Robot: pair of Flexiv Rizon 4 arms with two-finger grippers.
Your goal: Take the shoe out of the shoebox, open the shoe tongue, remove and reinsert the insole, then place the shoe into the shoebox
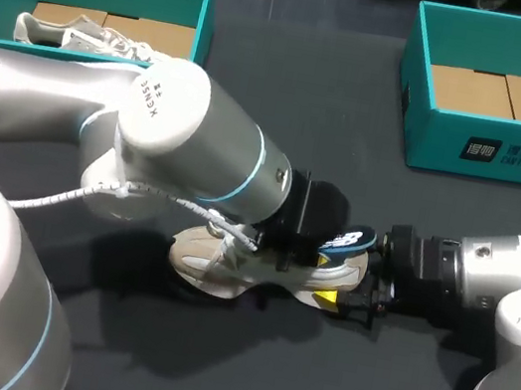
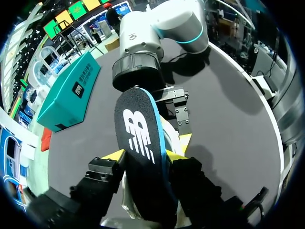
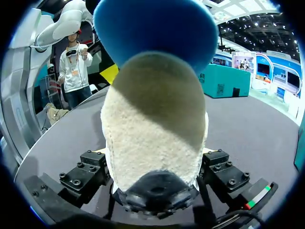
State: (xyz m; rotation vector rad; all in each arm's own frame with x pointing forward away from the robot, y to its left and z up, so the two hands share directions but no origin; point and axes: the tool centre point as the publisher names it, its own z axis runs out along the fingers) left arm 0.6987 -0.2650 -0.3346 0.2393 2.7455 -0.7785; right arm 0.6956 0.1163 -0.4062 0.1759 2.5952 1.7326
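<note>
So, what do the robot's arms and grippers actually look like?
The left arm and right arm are glossy white cylinders with thin blue joint rings. A white cable trails along the left one, whose joint cap bears small dark lettering. The left gripper and right gripper are black and blocky, with yellow tips.

Fleecy cream shoe (image 3: 152,138), matt black insole (image 2: 140,143)
</note>
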